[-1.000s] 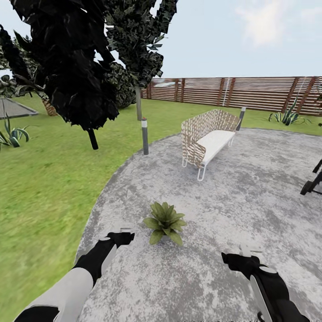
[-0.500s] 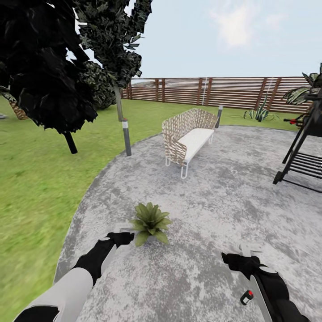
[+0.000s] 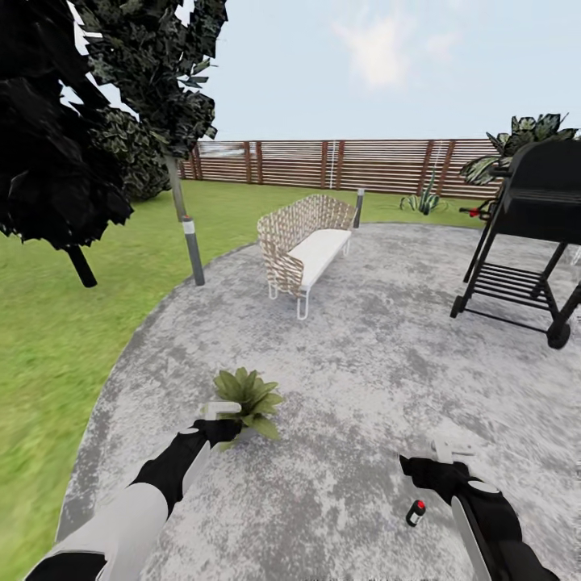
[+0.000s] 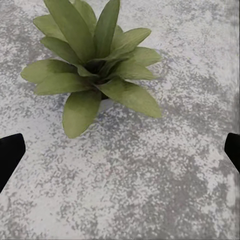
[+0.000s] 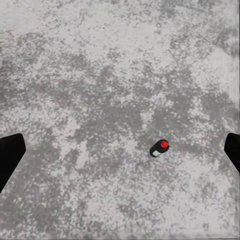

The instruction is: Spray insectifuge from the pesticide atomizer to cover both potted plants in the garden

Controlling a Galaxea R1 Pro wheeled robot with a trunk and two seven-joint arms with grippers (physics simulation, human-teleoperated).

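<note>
The pesticide atomizer (image 3: 415, 512) stands on the grey mottled patio (image 3: 379, 379), just beside the right gripper (image 3: 440, 458) on its inner side, near the robot. In the right wrist view the bottle (image 5: 159, 148) shows dark with a red top and a pale band, alone on bare paving between the 2 dark fingers (image 5: 10, 155), which sit at opposite edges of that picture, spread wide and holding nothing.

1 potted plant (image 3: 244, 401), a low rosette of pointed green leaves, sits on the patio just ahead of the left gripper (image 3: 219, 420); in the head view that gripper overlaps its near leaves, though contact cannot be judged. The left wrist view looks straight down on the rosette (image 4: 95, 65), with a glimpse of pale pot under the leaves, and the left fingers (image 4: 11, 156) are likewise spread far apart and empty.

Farther out on the paving stands a woven bench with a white seat (image 3: 305, 248), and to the right a black grill (image 3: 532, 234) on a wheeled frame (a leafy plant (image 3: 516, 141) rises behind it). A short post (image 3: 194, 250) stands at the patio's edge by the grass (image 3: 56, 339), with dark trees (image 3: 73, 137) on the left. A brown slatted fence (image 3: 347, 165) closes the yard behind. The paving between the atomizer and the plant is bare.
</note>
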